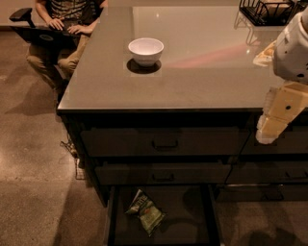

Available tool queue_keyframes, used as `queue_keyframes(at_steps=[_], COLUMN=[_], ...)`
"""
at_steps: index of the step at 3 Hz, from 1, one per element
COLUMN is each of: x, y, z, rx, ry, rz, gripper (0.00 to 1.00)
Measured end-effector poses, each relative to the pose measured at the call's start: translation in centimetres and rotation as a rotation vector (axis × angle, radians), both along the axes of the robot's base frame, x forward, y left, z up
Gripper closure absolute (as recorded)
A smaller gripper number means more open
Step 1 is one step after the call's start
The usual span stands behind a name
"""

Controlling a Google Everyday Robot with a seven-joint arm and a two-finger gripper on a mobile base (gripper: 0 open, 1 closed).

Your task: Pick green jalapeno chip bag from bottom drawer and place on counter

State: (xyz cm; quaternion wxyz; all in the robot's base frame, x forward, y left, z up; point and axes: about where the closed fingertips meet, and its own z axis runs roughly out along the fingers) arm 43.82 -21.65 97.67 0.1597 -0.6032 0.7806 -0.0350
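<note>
One gripper (268, 130) is seen at the right edge of the view, held above the counter near its front edge. It is open, and nothing is seen held in it. It is well apart from the green jalapeno chip bag (146, 210), which lies lower and to the left, flat and slantwise on the floor of the bottom drawer (190, 218), in its left half and clear of the walls.

The bag is judged to be light, soft and crinkly, with a slick foil skin that may slide under a loose hold, and its contents are likely to be crushed by a hard squeeze. A gentle pinch across the crimped upper edge or a raised fold is judged the best hold, since the flat middle offers little to close upon.

By count, one chip bag is seen in the drawer. Three drawers are stacked in this column, with only the bottom one pulled out, and two closed drawer fronts (165, 142) with bar handles sit above it. One white bowl (146, 50) stands on the counter, and one wire basket (267, 10) is set at the far right corner. A pale yellowish item (264, 55) beside the arm is the gripper's other finger. One seated person (67, 19) is seen at the far left.
</note>
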Motion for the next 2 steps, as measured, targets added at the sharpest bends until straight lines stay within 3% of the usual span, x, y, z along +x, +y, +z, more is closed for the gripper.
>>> queue_keyframes(at_steps=[1, 2], x=[0.0, -0.3], y=[0.0, 0.3], z=[0.0, -1.8], rx=[0.0, 0.041], ry=[0.0, 0.027], rz=[0.0, -0.013], gripper=[0.0, 0.0])
